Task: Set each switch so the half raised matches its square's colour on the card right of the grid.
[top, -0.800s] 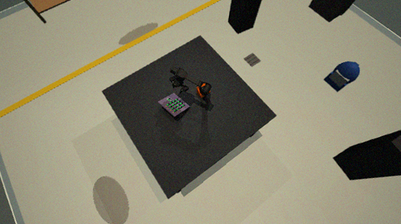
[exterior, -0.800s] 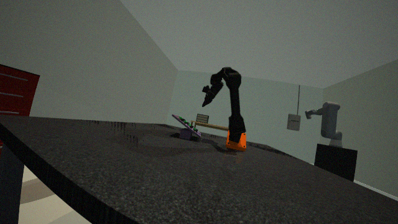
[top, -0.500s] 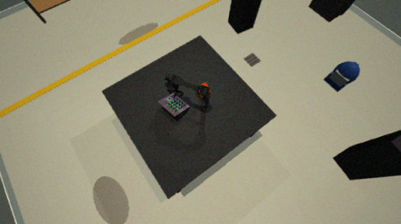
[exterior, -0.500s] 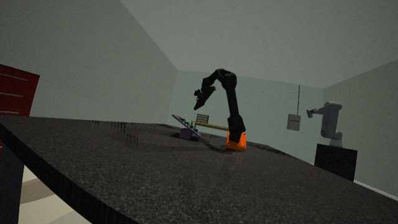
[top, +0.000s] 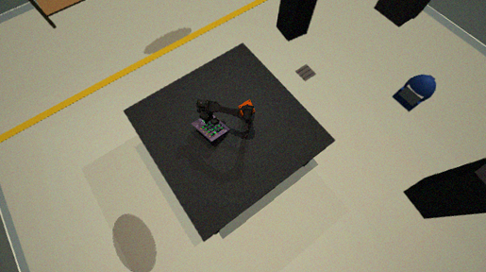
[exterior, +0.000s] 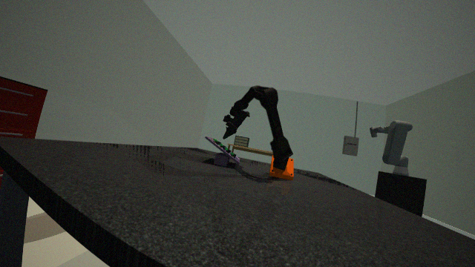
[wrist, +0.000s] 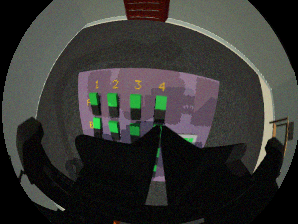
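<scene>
The tilted purple panel [top: 211, 139] [exterior: 208, 139] [wrist: 200, 110] carries a grid of green and dark grey switches. My gripper [exterior: 224, 137] [wrist: 160, 129] is shut and empty, with its fingertips above the panel. In the wrist view the tips overlap the near end of the column 4 far-row switch [wrist: 160, 103]. The far-row switch of column 1 [wrist: 95, 100] and those of columns 2 and 3 show, as does part of the second row. The fingers hide most of the nearer rows. The small card [wrist: 189, 138] shows only its far edge; its pattern is mostly hidden.
The panel stands on the dark table [top: 215, 199] [exterior: 237, 215]. The arm's orange base [top: 245, 106] [exterior: 287, 170] is on the panel's near side. A red cabinet [exterior: 20, 111] [wrist: 147, 10] stands beyond the table.
</scene>
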Controlling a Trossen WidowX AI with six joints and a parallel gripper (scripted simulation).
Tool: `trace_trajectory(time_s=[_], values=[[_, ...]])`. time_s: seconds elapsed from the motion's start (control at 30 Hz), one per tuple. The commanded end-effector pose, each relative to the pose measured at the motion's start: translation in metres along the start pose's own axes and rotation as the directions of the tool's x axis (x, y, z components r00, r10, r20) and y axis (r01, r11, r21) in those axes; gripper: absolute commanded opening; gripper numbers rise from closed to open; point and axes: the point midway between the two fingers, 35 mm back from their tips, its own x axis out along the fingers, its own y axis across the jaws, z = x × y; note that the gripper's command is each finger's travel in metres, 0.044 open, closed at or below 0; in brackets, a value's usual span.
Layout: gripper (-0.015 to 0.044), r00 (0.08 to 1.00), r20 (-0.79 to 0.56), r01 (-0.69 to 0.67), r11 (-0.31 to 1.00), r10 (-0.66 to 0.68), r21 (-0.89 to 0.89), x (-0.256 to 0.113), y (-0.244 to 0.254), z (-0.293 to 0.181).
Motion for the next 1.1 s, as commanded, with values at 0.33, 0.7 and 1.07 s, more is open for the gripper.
trace_trajectory(time_s=[0.33,0.7,1.07], values=[[0.0,1.0,0.016,0.0,1.0,0.0,0.001,0.018,0.0,0.002],[0.0,1.0,0.016,0.0,1.0,0.0,0.001,0.027,0.0,0.002],[0.0,1.0,0.016,0.0,1.0,0.0,0.001,0.027,0.0,0.002]])
